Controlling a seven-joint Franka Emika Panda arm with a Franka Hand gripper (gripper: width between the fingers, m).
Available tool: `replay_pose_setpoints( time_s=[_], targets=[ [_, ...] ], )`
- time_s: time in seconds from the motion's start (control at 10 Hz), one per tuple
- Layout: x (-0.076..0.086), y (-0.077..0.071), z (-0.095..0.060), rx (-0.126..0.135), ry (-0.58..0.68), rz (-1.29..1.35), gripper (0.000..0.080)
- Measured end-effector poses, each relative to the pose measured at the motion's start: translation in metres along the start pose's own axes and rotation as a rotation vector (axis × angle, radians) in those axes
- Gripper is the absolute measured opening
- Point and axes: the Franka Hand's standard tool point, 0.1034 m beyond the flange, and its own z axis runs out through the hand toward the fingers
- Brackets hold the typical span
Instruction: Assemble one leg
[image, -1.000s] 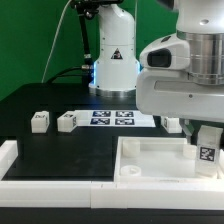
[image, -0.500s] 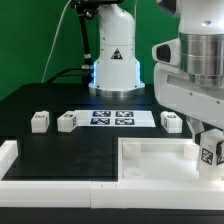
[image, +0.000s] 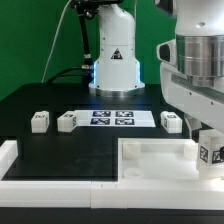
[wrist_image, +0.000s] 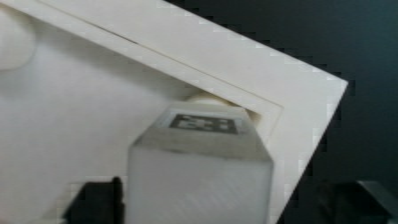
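Observation:
My gripper (image: 209, 138) is opening around one leg (image: 210, 153), a small white block with a black-and-white tag, at the exterior view's right. The leg stands upright at the right corner of the large white panel (image: 150, 162). In the wrist view the leg (wrist_image: 199, 155) sits between my dark fingers (wrist_image: 96, 200), its far end at the panel's (wrist_image: 107, 100) corner by a round socket (wrist_image: 217, 101). Three more legs lie on the black table: two at the left (image: 39, 121) (image: 67, 121) and one at the right (image: 171, 122).
The marker board (image: 112, 117) lies flat between the loose legs. A white raised frame (image: 14, 158) runs along the front and the left of the table. The robot base (image: 115, 60) stands behind the marker board.
My gripper has moved a little to the exterior view's right and opened around the leg. The loose legs and the panel have not moved.

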Motion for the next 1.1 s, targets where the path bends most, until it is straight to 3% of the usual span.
replay_pose_setpoints(
  time_s=[0.1, 0.2, 0.5, 0.8, 1.1],
  targets=[
    [0.0003, 0.0002, -0.0005, -0.004, 0.002, -0.097, 0.0621],
    [-0.0016, 0.0007, -0.001, -0.013, -0.003, -0.244, 0.0641],
    [-0.0036, -0.0004, -0.0023, -0.016, -0.008, -0.572, 0.0649],
    [-0.0085, -0.0036, -0.0036, -0.054, 0.035, -0.979, 0.0649],
    [-0.0081, -0.0016, -0.0013, -0.061, 0.028, -1.218, 0.0649]
  ],
)
